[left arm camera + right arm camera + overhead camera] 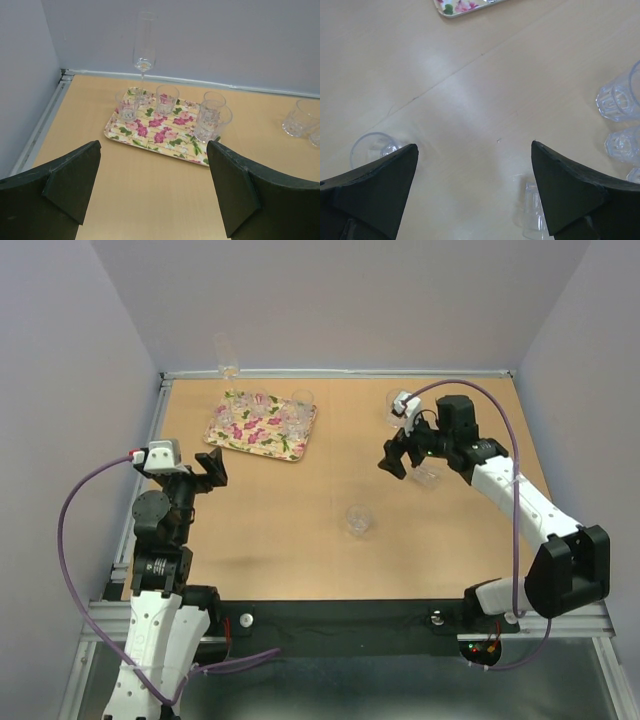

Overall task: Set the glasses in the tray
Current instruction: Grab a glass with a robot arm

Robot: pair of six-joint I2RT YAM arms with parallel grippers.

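Note:
The flowered tray [285, 450] lies at the far left of the table with several clear glasses [167, 98] standing on it. Another glass [358, 520] stands alone mid-table. My right gripper [400, 455] hovers open over bare wood in the right wrist view [474, 146]. One glass [532, 210] sits just inside its right finger, and another glass [370, 148] is partly hidden behind its left finger. More glasses [619, 97] stand further right. My left gripper [153, 145] is open and empty, short of the tray [160, 136].
A tall stemmed flute [228, 360] stands on the tray near its back edge. One small glass [302, 398] stands by the tray's far right corner. Metal rails edge the table, with walls close on three sides.

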